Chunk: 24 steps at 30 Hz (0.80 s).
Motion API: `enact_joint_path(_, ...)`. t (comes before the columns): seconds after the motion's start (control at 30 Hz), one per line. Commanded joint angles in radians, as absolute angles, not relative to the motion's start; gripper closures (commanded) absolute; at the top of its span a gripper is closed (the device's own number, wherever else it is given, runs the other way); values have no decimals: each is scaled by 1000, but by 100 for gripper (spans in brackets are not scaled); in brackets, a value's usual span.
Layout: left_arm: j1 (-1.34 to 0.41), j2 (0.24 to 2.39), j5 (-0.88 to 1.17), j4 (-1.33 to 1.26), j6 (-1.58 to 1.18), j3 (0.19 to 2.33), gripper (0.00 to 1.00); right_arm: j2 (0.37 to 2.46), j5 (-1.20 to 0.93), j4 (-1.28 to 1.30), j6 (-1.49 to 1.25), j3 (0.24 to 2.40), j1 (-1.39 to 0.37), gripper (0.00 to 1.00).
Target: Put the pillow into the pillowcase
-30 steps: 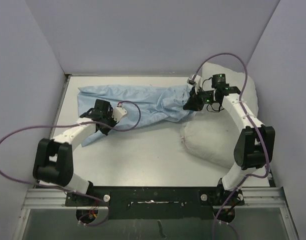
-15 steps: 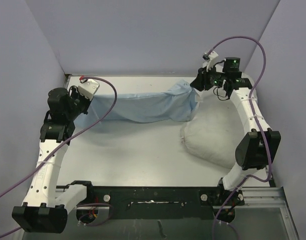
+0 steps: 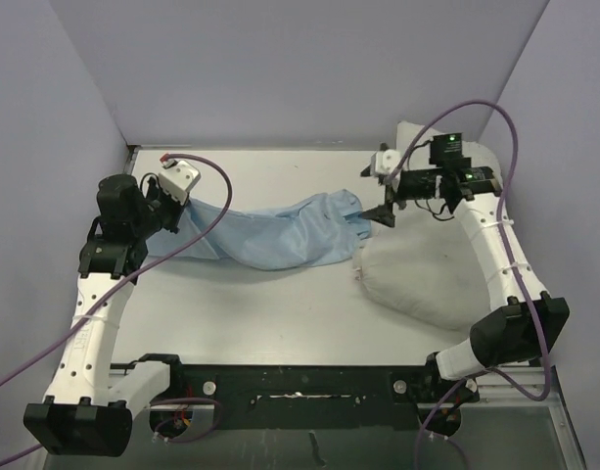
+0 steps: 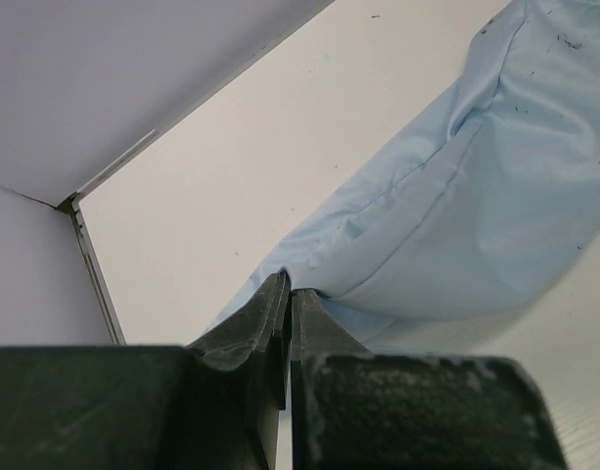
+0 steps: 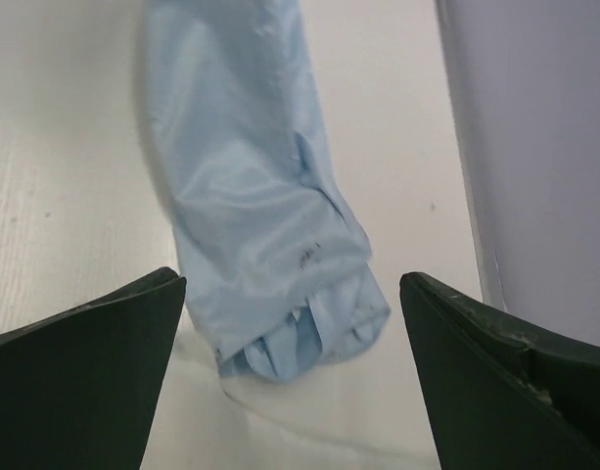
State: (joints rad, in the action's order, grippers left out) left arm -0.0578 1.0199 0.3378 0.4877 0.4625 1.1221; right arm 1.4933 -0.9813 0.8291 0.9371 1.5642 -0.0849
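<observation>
The light-blue pillowcase lies stretched across the table, sagging in the middle. My left gripper holds its left end lifted; in the left wrist view the gripper is shut on a pinch of the pillowcase. My right gripper hangs open just above the right end. The right wrist view shows the gripper spread wide with the crumpled end of the pillowcase loose below it. The off-white pillow rests at the right, its near corner touching the pillowcase's end.
Pale walls close the table in at the back, left and right. Purple cables loop from both wrists. The black base rail runs along the near edge.
My right gripper has opened and let go of the pillowcase's right end, which has dropped onto the table by the pillow. The left gripper keeps its hold.
</observation>
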Motion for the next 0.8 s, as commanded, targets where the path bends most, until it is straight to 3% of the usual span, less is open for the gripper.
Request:
enact_joint_path(0.0, -59, 961, 351, 479, 452, 1161, 100, 1516, -1085, 1016, 1441, 1506, -196, 2)
enact_joint_path(0.47, -54, 818, 289, 536, 442, 1046, 100, 2111, -853, 988, 1329, 1958, -308, 3)
enact_joint_path(0.7, -53, 825, 261, 545, 457, 1043, 100, 2297, -748, 931, 1233, 2122, -337, 13)
enact_joint_path(0.77, -52, 832, 248, 542, 463, 1042, 100, 2330, -739, 941, 1214, 2166, -340, 23)
